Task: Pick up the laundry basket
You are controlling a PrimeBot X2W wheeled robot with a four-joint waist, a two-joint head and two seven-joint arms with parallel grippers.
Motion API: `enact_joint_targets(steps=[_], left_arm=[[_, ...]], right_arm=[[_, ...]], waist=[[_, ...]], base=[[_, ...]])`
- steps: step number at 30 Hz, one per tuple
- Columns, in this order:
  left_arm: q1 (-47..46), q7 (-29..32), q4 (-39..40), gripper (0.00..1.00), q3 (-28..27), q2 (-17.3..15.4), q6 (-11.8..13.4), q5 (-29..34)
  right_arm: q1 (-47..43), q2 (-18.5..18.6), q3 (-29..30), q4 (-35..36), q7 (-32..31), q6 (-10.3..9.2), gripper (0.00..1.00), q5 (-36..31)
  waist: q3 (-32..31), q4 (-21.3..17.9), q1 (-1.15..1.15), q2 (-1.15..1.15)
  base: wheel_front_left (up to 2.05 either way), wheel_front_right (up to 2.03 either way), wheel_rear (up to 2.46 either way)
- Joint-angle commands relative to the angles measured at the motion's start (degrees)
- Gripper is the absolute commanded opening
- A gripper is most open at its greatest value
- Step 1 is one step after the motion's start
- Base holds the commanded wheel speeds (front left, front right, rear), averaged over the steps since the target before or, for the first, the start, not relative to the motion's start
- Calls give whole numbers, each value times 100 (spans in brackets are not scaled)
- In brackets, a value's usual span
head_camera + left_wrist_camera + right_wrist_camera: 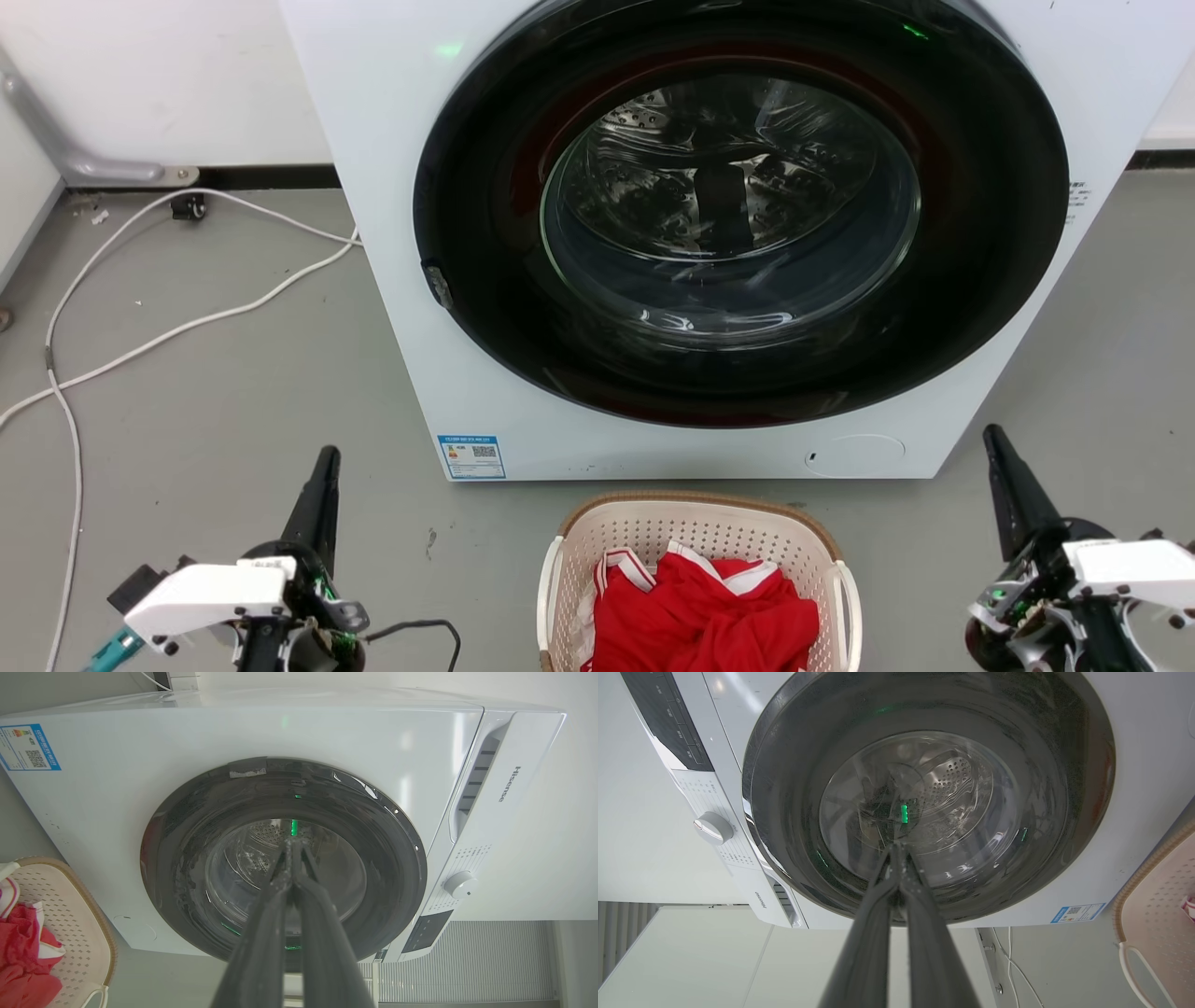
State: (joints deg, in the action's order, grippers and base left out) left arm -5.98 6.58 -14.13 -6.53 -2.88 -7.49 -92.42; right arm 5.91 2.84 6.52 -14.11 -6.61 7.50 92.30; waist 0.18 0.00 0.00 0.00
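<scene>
The laundry basket stands on the floor at the bottom middle of the head view, just in front of the washing machine. It is cream-white and perforated, with a brown rim and white side handles, and holds red and white clothes. Its edge also appears as the basket in the left wrist view and the basket in the right wrist view. My left gripper hovers left of it, fingers pressed together, empty. My right gripper hangs to its right, likewise shut and empty, its gripper tip facing the door.
A white front-loading washing machine with a closed dark round door stands right behind the basket. White cables trail over the grey floor at the left. A wall runs behind.
</scene>
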Motion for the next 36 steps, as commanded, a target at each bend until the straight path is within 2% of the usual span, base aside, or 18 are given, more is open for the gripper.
enact_joint_targets(steps=[1,9,25,28,36], left_arm=[[12,-3,-24,100,5,3,0,0],[100,-203,54,100,10,10,1,255],[220,-623,544,100,202,6,348,2395],[243,-671,589,100,228,5,389,2608],[340,-851,705,100,346,3,476,3539]], right_arm=[[-13,-1,-2,-29,1,1,100,-3],[-116,-4,7,11,201,-1,100,-352],[-288,-1,-95,645,624,-1,100,-2589],[-320,-1,-110,685,671,-1,100,-2822],[-449,1,-286,796,850,-1,100,-3964]], waist=[[0,0,0,0],[5,2,0,0],[32,5,0,0],[30,4,0,0],[19,5,0,0]], base=[[0,0,0],[0,0,0],[0,0,0],[0,0,0],[0,0,0]])
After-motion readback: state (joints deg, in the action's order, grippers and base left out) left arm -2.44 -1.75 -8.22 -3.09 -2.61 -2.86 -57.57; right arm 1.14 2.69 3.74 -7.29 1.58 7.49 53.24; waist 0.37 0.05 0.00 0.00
